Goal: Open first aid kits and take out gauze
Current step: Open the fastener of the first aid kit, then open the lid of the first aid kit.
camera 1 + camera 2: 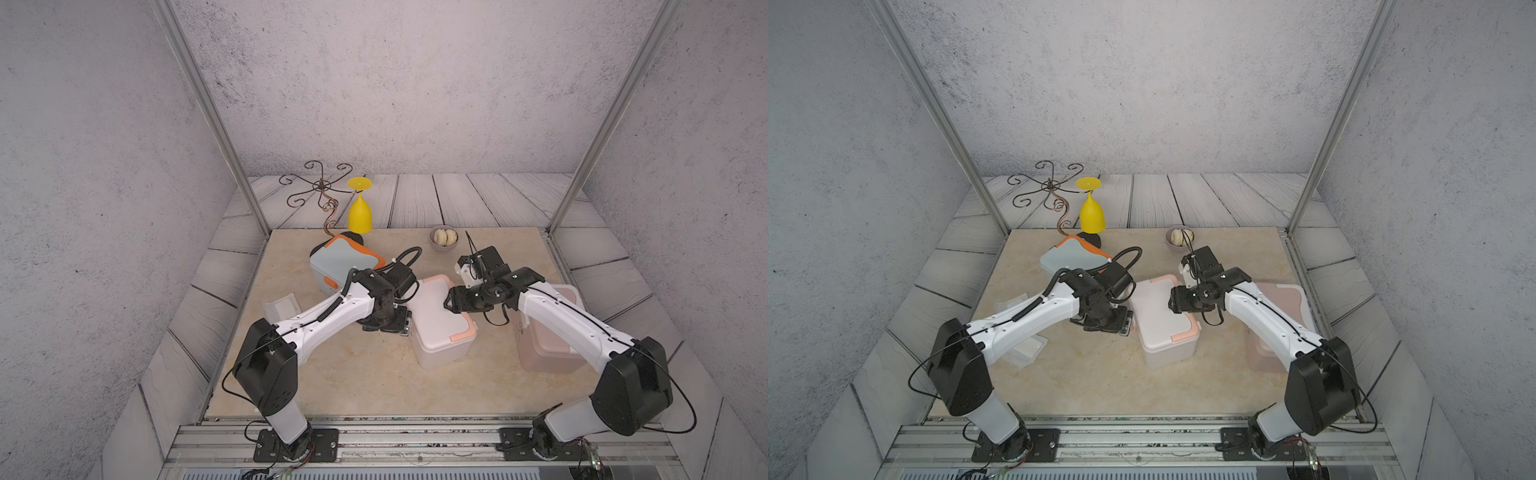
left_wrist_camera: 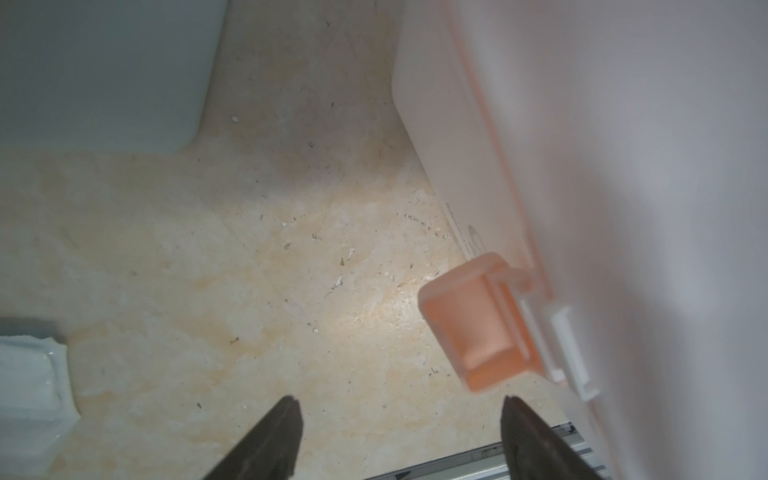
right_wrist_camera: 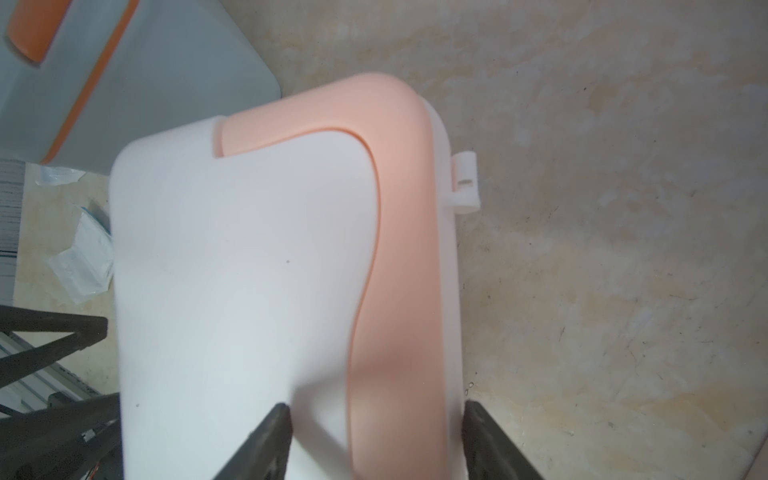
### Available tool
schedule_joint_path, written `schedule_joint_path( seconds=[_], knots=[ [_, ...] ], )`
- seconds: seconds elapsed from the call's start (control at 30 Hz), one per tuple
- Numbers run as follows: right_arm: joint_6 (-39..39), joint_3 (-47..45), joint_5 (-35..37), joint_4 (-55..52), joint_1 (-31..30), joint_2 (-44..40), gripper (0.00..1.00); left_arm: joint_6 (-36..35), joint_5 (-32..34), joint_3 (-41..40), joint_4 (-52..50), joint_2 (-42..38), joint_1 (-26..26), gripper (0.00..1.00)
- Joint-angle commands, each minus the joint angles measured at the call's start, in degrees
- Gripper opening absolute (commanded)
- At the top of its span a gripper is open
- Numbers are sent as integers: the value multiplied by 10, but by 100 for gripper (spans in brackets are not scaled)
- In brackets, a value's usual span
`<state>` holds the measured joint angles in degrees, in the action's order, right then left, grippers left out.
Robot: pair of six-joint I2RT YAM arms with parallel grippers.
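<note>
The white first aid kit with peach trim [image 1: 436, 328] stands mid-table with its lid down. My left gripper [image 2: 401, 405] is open and empty beside its left wall, and a peach latch [image 2: 478, 324] sticks out from that wall just off one fingertip. My right gripper [image 3: 374, 409] is open at the lid's right rim, its fingers straddling the peach band [image 3: 399, 249]. The grey-blue kit with orange trim [image 1: 345, 262] lies at the back left. The pink kit [image 1: 548, 345] sits under my right arm. Gauze packets [image 1: 1025, 349] lie on the table at the left, beneath my left arm.
A small grey bowl [image 1: 444, 237] with pale round things stands at the back centre. A yellow goblet [image 1: 360, 212] hangs upside down from a curly wire rack [image 1: 322, 187] at the back left. Metal frame posts stand at the table's back corners, and a rail runs along its front.
</note>
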<state>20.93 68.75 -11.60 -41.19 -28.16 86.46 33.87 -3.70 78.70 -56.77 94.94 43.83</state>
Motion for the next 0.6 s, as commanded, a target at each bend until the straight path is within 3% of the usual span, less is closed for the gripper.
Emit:
schedule_joint_path(
  seconds=[0.0, 0.1, 0.3, 0.43, 0.57],
  knots=[
    [-14, -68, 57, -125, -7, 79, 65, 6, -6, -25, -1, -25, -17, 78],
    [-15, -66, 58, -129, -7, 75, 65, 11, -34, -42, 22, -58, -35, 77],
    [-18, -58, 35, -124, -8, 46, 66, 56, -234, -120, 183, -148, -104, 78],
    [-14, -60, -35, -106, -7, 17, 65, 111, -299, -134, 272, -167, -110, 82],
    [16, -86, -155, -53, -7, -3, 57, 145, -350, -134, 322, -142, -110, 83]
  ],
)
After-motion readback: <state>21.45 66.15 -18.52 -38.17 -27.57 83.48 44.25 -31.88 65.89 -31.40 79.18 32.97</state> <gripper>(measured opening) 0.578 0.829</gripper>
